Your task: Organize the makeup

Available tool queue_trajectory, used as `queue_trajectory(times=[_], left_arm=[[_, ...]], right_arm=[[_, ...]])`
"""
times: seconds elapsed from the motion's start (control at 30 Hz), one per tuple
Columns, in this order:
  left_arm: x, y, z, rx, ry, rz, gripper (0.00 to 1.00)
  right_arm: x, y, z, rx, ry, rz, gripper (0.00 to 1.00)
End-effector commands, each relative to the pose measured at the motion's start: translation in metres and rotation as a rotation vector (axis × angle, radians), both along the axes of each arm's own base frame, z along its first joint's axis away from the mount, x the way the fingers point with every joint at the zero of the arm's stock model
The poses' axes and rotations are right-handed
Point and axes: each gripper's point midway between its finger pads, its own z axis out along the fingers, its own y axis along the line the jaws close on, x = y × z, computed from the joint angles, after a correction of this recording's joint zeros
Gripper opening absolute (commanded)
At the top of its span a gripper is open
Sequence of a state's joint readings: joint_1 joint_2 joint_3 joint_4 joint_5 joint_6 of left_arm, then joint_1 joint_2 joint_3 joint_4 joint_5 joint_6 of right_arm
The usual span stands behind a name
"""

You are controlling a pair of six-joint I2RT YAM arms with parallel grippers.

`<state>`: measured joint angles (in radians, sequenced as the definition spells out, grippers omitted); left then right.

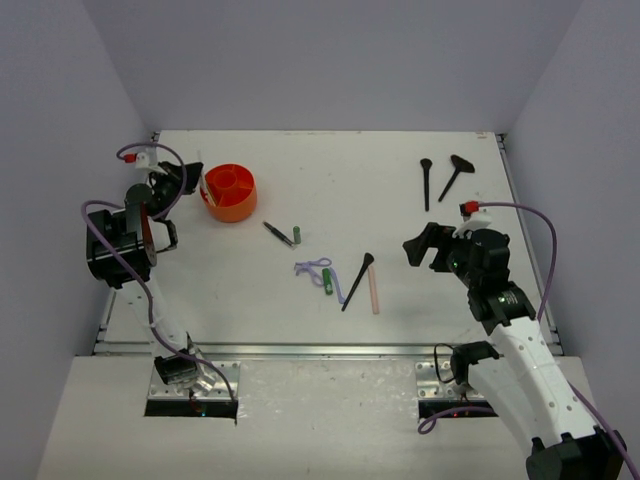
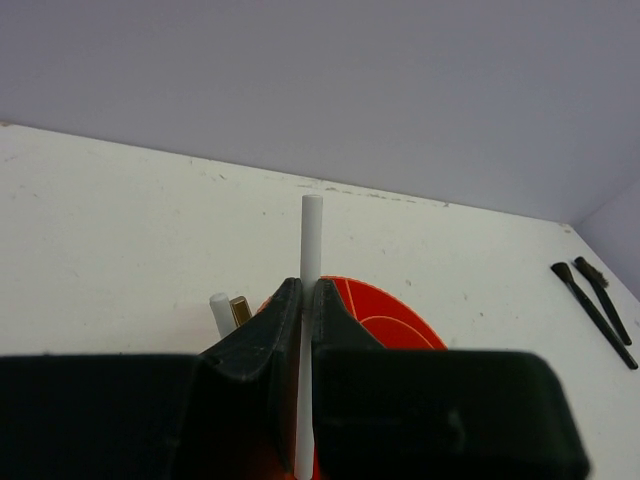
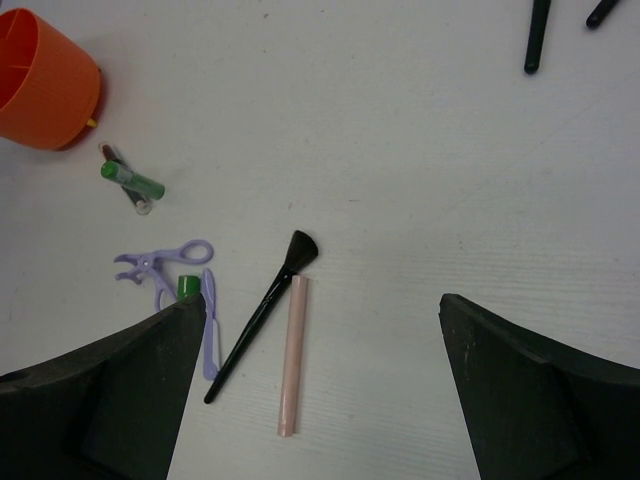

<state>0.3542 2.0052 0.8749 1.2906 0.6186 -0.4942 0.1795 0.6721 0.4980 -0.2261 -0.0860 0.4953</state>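
Note:
My left gripper (image 1: 188, 180) is shut on a thin pale stick (image 2: 311, 235), held upright just at the near rim of the orange tub (image 1: 230, 193). Another pale stick (image 2: 220, 313) and a gold-brown item stand in the tub (image 2: 395, 312). My right gripper (image 3: 322, 302) is open and empty above the table, right of a black brush (image 3: 262, 312) and a pink stick (image 3: 292, 355). A lilac looped tool (image 3: 160, 262), a green tube (image 3: 188, 287), a second green tube (image 3: 135, 181) and a dark pencil (image 1: 279, 233) lie mid-table.
Two more black brushes (image 1: 426, 182) (image 1: 456, 175) lie at the far right of the table, apart from everything else. A lilac flat blade-like tool (image 3: 208, 322) lies beside the black brush. Grey walls close in the table on three sides.

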Motion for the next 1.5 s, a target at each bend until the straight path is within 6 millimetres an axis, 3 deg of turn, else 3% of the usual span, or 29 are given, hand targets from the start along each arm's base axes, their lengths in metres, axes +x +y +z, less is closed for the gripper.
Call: queue_trajectory(times=[0.0, 0.47, 1.03, 1.47], left_arm=[[-0.019, -0.01, 0.094, 0.228, -0.464, -0.013, 0.0], [-0.017, -0.012, 0.071, 0.208, -0.415, -0.027, 0.0], [-0.03, -0.019, 0.072, 0.233, -0.411, -0.045, 0.01], [-0.041, -0.022, 0.087, 0.244, -0.429, -0.039, 0.23]], right_arm=[[0.011, 0.002, 0.024, 0.003, -0.076, 0.006, 0.99], [0.014, -0.003, 0.026, -0.028, -0.084, -0.012, 0.99], [0.013, -0.007, 0.033, -0.046, -0.113, -0.016, 0.99], [0.009, -0.006, 0.034, -0.04, -0.119, -0.012, 0.99]])
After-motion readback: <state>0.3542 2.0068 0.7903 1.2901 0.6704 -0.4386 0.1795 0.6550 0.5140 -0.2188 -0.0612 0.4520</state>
